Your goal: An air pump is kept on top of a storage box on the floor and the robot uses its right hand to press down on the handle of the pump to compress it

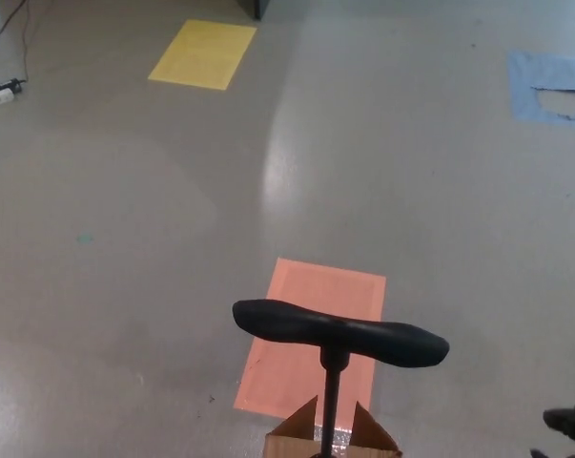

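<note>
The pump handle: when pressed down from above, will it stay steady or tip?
The pump handle is a wide crossbar on one thin rod, so off-centre pressure would probably rock it. Its cardboard box base looks light and may shift. The right hand is not touching it.

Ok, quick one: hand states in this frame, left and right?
Left hand: not in view.
Right hand: only a dark edge shows at the lower right corner, clear of the pump handle; open or shut cannot be told.
</note>
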`<state>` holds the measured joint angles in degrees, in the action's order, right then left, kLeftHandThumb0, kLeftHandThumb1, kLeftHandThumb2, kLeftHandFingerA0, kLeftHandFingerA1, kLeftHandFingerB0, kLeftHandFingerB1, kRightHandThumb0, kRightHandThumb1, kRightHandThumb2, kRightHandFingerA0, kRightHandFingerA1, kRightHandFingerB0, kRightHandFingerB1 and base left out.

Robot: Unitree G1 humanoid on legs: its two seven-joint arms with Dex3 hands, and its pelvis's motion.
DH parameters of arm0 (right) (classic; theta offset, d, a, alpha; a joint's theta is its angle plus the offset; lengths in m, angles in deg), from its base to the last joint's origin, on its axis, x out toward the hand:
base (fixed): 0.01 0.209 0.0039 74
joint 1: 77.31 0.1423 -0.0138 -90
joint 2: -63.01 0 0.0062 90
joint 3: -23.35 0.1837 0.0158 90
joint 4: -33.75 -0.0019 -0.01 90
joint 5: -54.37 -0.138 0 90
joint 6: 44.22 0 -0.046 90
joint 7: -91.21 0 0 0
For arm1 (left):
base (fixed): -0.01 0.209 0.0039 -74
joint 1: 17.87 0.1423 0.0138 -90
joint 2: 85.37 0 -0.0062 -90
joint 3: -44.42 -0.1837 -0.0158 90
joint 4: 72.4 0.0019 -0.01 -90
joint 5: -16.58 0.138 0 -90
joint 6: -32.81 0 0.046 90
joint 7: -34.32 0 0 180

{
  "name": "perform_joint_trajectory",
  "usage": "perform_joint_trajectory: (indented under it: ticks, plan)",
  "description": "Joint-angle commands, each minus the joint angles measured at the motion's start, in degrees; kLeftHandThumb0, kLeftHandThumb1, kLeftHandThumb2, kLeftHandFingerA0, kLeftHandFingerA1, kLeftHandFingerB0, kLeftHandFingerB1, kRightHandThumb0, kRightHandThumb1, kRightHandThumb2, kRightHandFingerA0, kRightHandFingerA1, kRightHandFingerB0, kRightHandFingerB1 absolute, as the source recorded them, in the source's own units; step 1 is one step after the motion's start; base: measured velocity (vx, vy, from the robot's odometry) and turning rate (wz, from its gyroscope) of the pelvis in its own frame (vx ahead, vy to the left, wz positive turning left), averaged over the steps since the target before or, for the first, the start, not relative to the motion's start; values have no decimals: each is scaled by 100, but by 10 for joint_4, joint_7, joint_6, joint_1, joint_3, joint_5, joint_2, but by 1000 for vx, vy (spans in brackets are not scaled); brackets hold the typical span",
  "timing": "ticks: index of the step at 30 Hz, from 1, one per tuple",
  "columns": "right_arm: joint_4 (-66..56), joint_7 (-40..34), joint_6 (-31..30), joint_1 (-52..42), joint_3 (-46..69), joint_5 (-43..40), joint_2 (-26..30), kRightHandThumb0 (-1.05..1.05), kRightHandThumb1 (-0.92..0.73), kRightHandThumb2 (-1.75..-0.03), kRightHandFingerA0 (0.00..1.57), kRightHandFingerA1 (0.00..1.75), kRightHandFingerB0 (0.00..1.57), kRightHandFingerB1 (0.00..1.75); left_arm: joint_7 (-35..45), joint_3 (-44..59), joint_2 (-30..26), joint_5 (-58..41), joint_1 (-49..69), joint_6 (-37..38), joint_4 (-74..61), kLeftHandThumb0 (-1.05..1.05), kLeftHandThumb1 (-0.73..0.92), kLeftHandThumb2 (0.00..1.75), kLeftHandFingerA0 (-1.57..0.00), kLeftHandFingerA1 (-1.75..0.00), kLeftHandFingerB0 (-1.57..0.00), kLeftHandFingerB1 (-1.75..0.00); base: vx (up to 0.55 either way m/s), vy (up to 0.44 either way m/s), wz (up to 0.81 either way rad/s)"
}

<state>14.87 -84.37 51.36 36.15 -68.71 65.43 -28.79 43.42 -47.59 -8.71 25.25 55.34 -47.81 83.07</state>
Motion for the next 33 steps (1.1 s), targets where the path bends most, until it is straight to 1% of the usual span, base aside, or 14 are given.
perform_joint_trajectory:
  ticks: [1,5,6,11,12,13,15,16,18,21,22,26,27,33]
  plan:
    - [-14,19,89,8,82,-82,4,-63,-62,-93,1,36,4,34,25,-4,-16,9,-8,43,25,-25,59,106,-9,-51,-8,-50,0,0,0]
    - [-100,30,155,-24,148,-137,-4,-61,-84,-67,11,26,12,24,27,-1,-13,5,-17,52,18,-28,59,109,-8,-51,-7,-49,0,0,0]
    - [-140,25,170,-46,159,-144,-6,-67,-64,-96,5,42,1,37,25,-2,-11,6,-17,59,12,-28,59,109,-8,-50,-7,-49,0,0,0]
    - [-276,56,201,-110,206,-199,-25,-68,-64,-97,3,42,2,35,32,-7,-8,8,-25,74,-22,-28,62,112,-6,-49,-6,-49,0,0,0]
    - [-309,36,214,-125,207,-185,-23,-36,-51,-107,0,47,0,47,29,-10,-6,11,-26,78,-29,-54,88,66,-22,-32,-19,-30,0,0,0]
    - [-324,28,218,-133,208,-178,-22,-36,-51,-107,0,47,0,47,28,-11,-6,12,-26,80,-33,-54,88,66,-22,-32,-19,-30,0,0,0]
    - [-376,32,211,-150,215,-187,-24,-36,-48,-106,0,48,0,48,27,-15,-3,15,-28,78,-41,-55,88,66,-20,-31,-19,-29,0,0,0]
    - [-462,36,204,-172,227,-216,-33,-78,-77,-66,19,29,17,27,29,-17,1,15,-28,73,-56,-56,87,68,-17,-30,-19,-30,0,0,0]
    - [-542,25,189,-184,236,-225,-36,-77,-83,-65,20,28,17,28,33,-20,3,15,-31,67,-69,-31,63,112,0,-48,0,-46,0,0,0]
    - [-679,9,172,-190,246,-234,-27,-36,-49,-106,0,48,0,48,44,-28,3,19,-33,65,-86,-31,63,113,0,-48,0,-46,0,0,0]
    - [-708,1,173,-195,247,-226,-29,-71,-81,-65,21,30,15,26,46,-30,0,21,-28,66,-86,-31,64,112,-1,-48,-1,-46,0,0,0]
    - [-786,-19,166,-199,253,-202,-30,-71,-84,-65,24,30,17,27,50,-32,-3,21,-19,65,-87,-30,64,112,-1,-48,-1,-46,0,0,0]
    - [-874,-24,137,-180,255,-209,-19,-74,-69,-94,15,41,9,38,48,-35,-5,25,-22,64,-81,-31,63,112,-1,-48,0,-46,0,0,0]
    - [-1027,-5,22,-91,249,-247,54,-77,-84,-65,17,29,10,26,47,-34,-3,22,-19,61,-72,-31,63,112,0,-48,0,-46,0,0,0]
